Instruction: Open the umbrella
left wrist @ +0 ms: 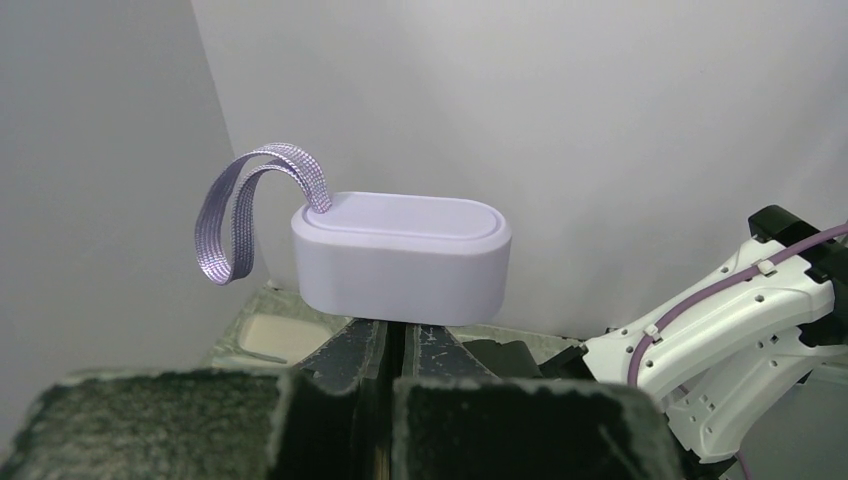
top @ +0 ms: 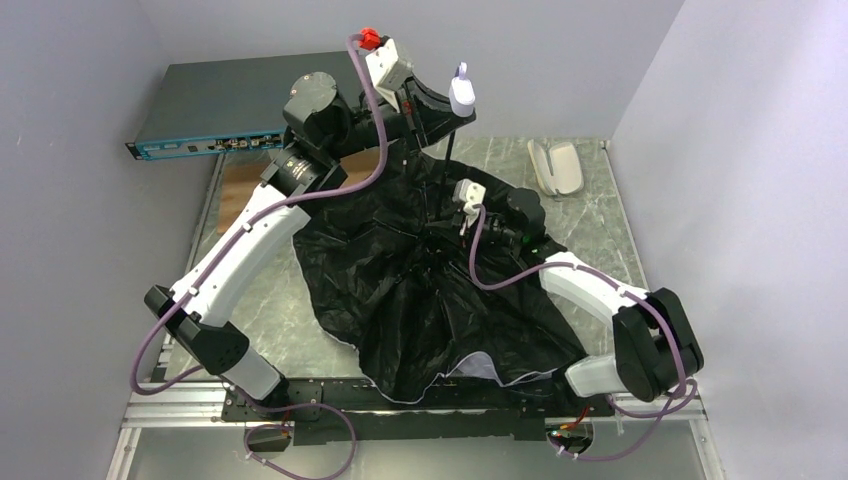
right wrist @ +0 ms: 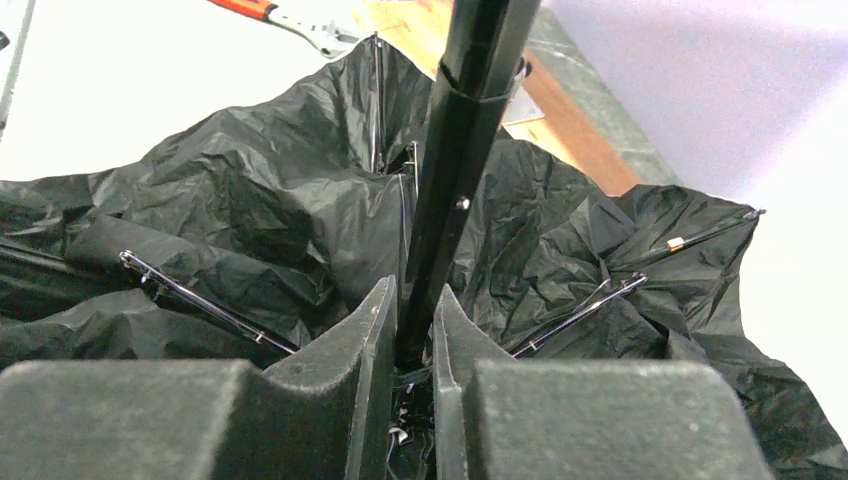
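The umbrella lies with its canopy (top: 430, 290) spread black side up across the table, and the silvery outside shows at the near edge. Its thin black shaft (top: 447, 160) rises to the small white handle (top: 462, 92). My left gripper (top: 440, 108) is shut on the shaft just under the handle (left wrist: 400, 255), which carries a lilac strap (left wrist: 235, 215). In that view the fingers (left wrist: 345, 350) hide the shaft. My right gripper (top: 455, 225) is low at the canopy's middle. Its jaws (right wrist: 412, 320) are closed around the shaft (right wrist: 465, 170), among the crumpled canopy (right wrist: 250, 210) and the metal ribs (right wrist: 190, 295).
A cream oblong sleeve (top: 555, 165) lies at the back right of the table. A grey-blue box (top: 215, 105) stands at the back left beside a wooden board (top: 240, 190). Walls close in at the back and on both sides.
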Motion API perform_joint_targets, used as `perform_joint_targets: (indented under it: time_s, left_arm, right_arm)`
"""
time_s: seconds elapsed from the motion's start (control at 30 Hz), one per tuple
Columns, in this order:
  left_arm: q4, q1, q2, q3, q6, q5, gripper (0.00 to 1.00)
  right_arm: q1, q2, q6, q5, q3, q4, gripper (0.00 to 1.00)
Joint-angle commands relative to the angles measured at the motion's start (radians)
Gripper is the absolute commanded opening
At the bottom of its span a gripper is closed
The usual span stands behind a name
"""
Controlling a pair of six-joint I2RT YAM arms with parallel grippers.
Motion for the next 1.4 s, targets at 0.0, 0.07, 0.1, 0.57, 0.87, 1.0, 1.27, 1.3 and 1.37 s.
perform_joint_targets:
  time_s: [0.0,0.07,0.1,0.57,0.87,1.0,1.27,1.3,1.37]
  left_arm:
    - [0.293,0.001,-0.067,0.169,-0.074,-0.008,0.00]
    - [0.306,0.001,-0.068,0.180,-0.085,-0.004,0.00]
    - [0.311,0.002,-0.068,0.186,-0.087,0.000,0.00]
    - [0.147,0.001,-0.159,-0.047,0.084,0.013,0.02]
    - [0.018,0.048,-0.325,-0.527,0.382,-0.052,0.91]
    - [-0.079,0.128,-0.403,-0.663,0.461,-0.019,1.00]
    - [-0.231,0.133,-0.394,-0.854,0.775,0.081,0.88]
    - [-0.231,0.121,-0.359,-0.848,0.784,0.074,0.84]
    - [-0.209,0.091,-0.290,-0.830,0.799,0.056,0.76]
  right_arm:
    - [-0.030,0.074,-0.179,-0.002,0.001,-0.258,0.17]
    - [-0.038,0.077,-0.212,-0.004,0.014,-0.288,0.17]
    - [-0.044,0.079,-0.225,-0.004,0.018,-0.300,0.17]
    - [-0.121,0.146,-0.317,-0.052,0.076,-0.435,0.06]
    - [-0.135,0.131,-0.359,-0.073,0.136,-0.578,0.54]
    - [-0.232,0.027,-0.364,-0.096,0.118,-0.678,0.76]
    - [-0.350,-0.116,-0.159,-0.100,0.147,-0.761,0.65]
    - [-0.347,-0.111,-0.081,-0.090,0.147,-0.712,0.55]
    - [-0.333,-0.077,0.075,-0.047,0.149,-0.605,0.40]
